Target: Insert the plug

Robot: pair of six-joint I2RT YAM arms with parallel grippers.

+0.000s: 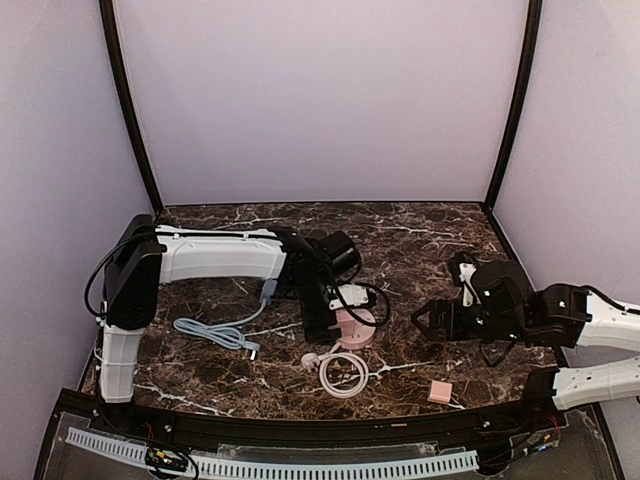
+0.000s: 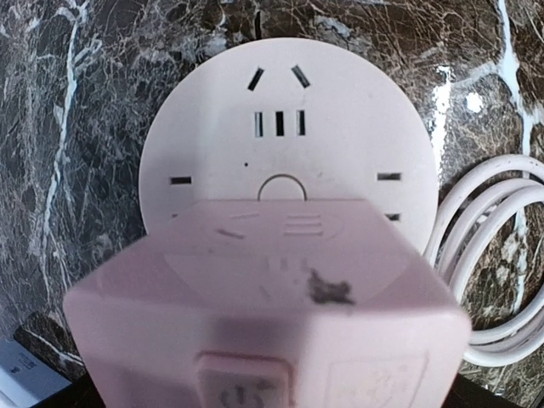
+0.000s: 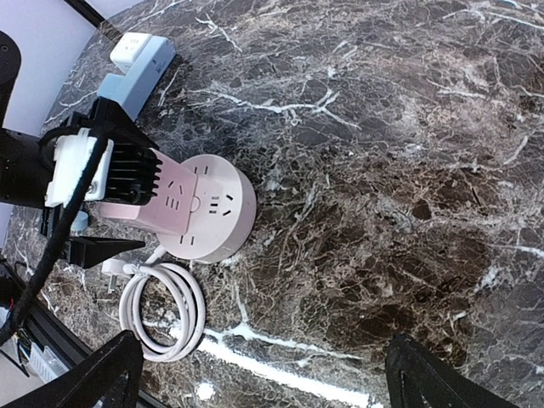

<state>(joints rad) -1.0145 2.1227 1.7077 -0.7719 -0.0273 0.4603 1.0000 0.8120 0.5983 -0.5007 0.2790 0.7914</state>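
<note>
A pink block-shaped plug (image 2: pixel 280 289) stands on the left half of a round pink socket hub (image 2: pixel 331 144), whose right slots are uncovered. In the right wrist view my left gripper (image 3: pixel 151 204) straddles the plug (image 3: pixel 174 204), and its lower black finger (image 3: pixel 102 251) stands a little off the plug's side, so it is open. My left gripper (image 1: pixel 335 308) hangs over the hub (image 1: pixel 358 330) at mid-table. The left wrist view shows only bits of its fingers. To the right of the hub, my right gripper (image 1: pixel 425 322) is open and holds nothing, its fingertips (image 3: pixel 93 374) wide apart over bare marble.
The hub's white cord (image 1: pixel 343 373) lies coiled just in front of it. A grey-blue cable (image 1: pixel 215 332) runs off to the left, and a grey-blue strip with a white block (image 3: pixel 136 64) lies beyond the left arm. A small pink block (image 1: pixel 440 391) rests near the front right edge.
</note>
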